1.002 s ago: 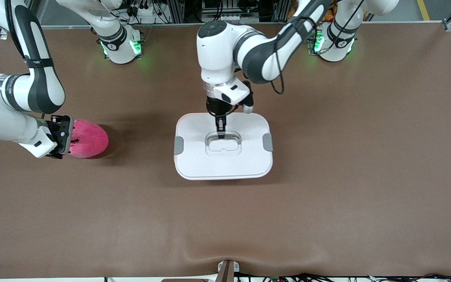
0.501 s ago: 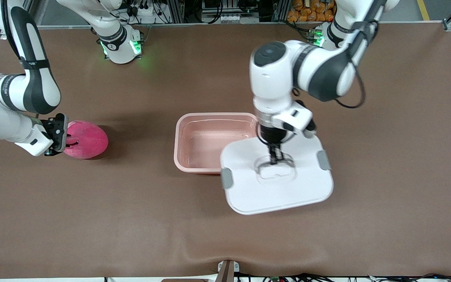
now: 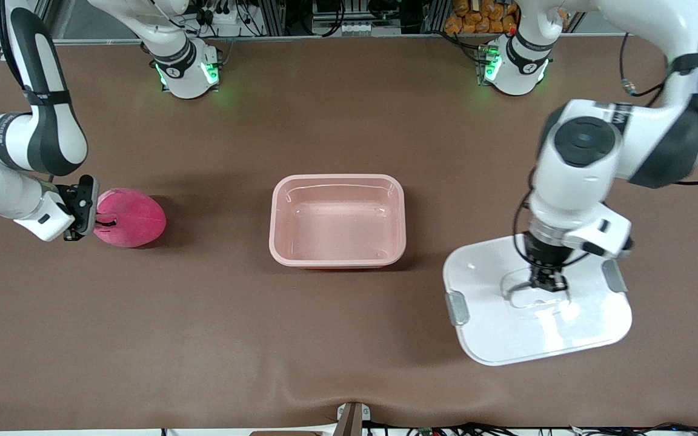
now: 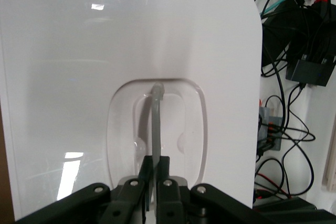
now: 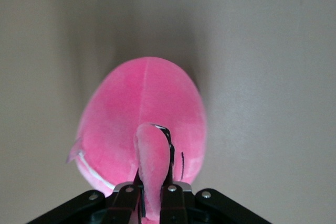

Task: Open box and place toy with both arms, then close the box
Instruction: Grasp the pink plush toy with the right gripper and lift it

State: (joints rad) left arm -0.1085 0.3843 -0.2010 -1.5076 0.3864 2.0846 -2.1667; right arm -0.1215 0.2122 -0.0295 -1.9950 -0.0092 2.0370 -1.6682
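The pink box (image 3: 338, 260) stands open and empty at the table's middle. Its white lid (image 3: 573, 336) is off, carried by my left gripper (image 3: 544, 284), which is shut on the lid's grey centre handle (image 4: 156, 116), over the left arm's end of the table. The lid (image 4: 63, 66) fills the left wrist view. The hot-pink toy (image 3: 134, 218) lies at the right arm's end. My right gripper (image 3: 96, 223) is at the toy's end and shut on one of its floppy ears (image 5: 152, 161); the toy's body (image 5: 142, 98) shows in the right wrist view.
The brown mat (image 3: 203, 327) covers the table. Both arm bases (image 3: 185, 66) stand along the edge farthest from the front camera. A small bracket (image 3: 349, 418) sits at the nearest edge.
My left gripper lifted the lid off the box and carried it toward the left arm's end, nearer the front camera. The box now stands open. The right gripper and toy shifted slightly.
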